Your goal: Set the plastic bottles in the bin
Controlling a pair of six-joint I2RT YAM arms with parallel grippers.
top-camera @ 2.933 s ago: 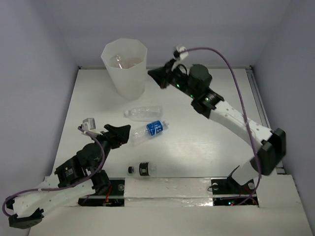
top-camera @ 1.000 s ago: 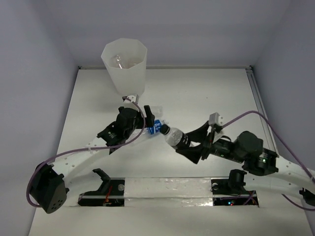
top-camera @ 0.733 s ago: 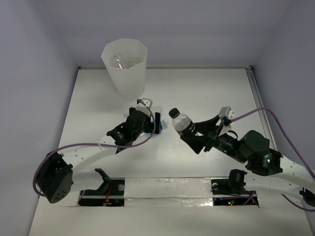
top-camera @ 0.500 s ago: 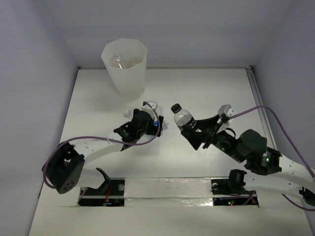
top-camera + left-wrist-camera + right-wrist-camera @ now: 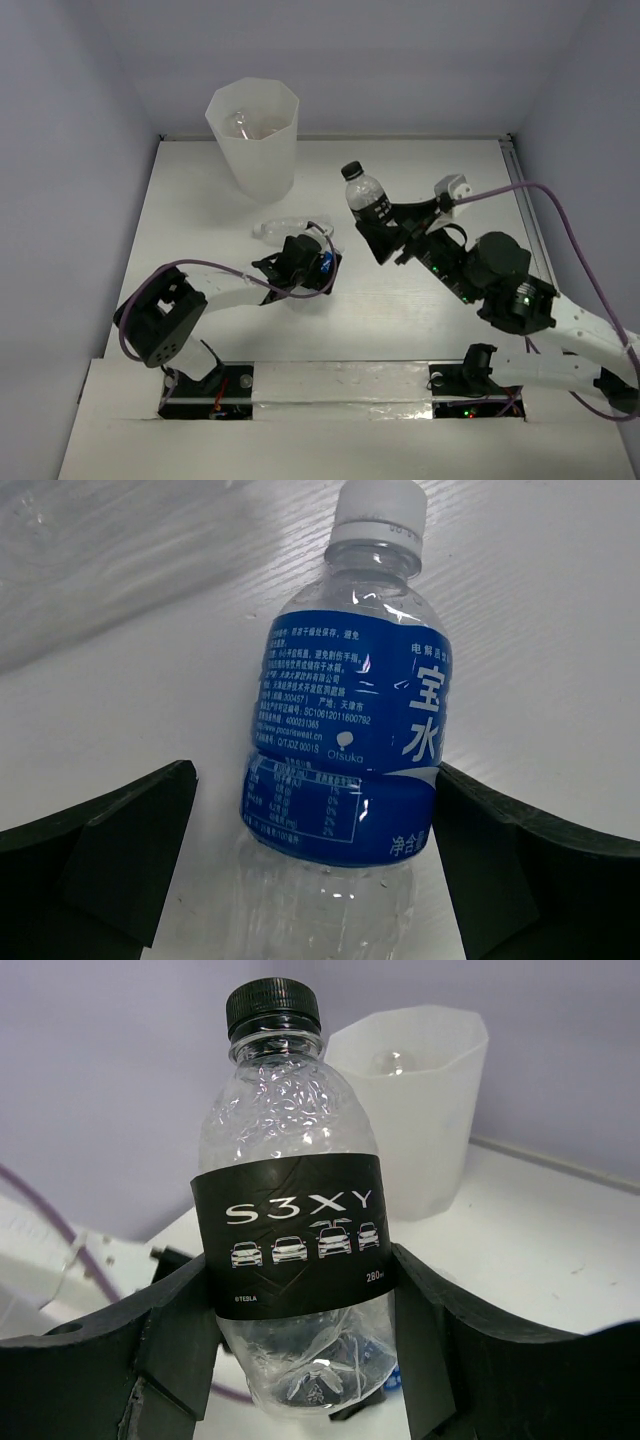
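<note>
Open air runs from the raised black-labelled bottle point(image 5: 368, 205) to the bin point(image 5: 262, 160). Under that gap a clear bottle point(image 5: 278, 229) lies on the bench point(image 5: 420, 160). The left arm point(image 5: 222, 283) blocks the near-left side.

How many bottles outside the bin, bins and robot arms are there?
Bottles outside the bin: 3 (black-labelled bottle, blue-labelled bottle, clear bottle)
Bins: 1 (bin)
Robot arms: 2 (left arm, right arm)
Total: 6
</note>
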